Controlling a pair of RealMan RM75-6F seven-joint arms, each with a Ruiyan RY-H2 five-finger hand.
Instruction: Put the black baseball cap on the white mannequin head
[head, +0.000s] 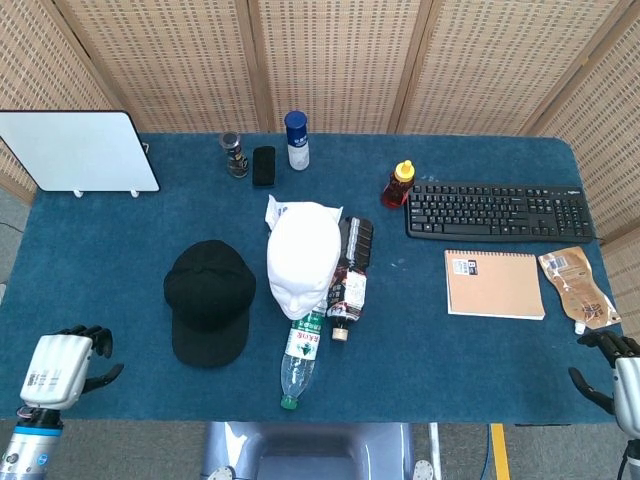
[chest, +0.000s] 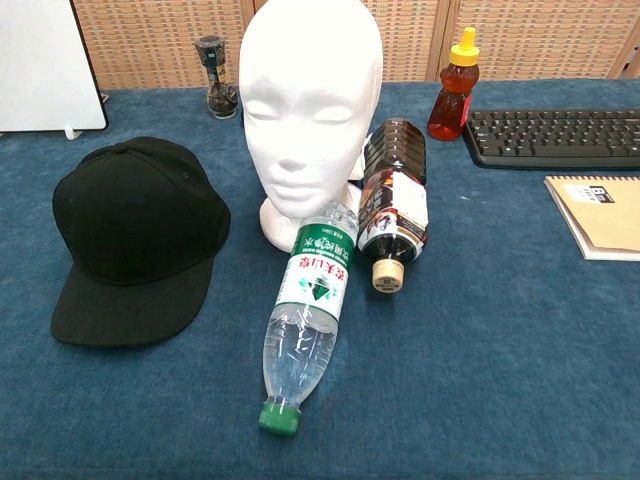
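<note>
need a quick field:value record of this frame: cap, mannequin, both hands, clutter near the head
cap: black baseball cap lies flat on the blue table, left of the head, untouched
mannequin: white mannequin head upright, bare
left hand: left hand at the table's near left corner, holding nothing, fingers apart
right hand: right hand at the near right edge, only partly in frame, nothing in it
clutter: clear water bottle and dark bottle lie on their sides by the head's base
step: cap not yet grasped
</note>
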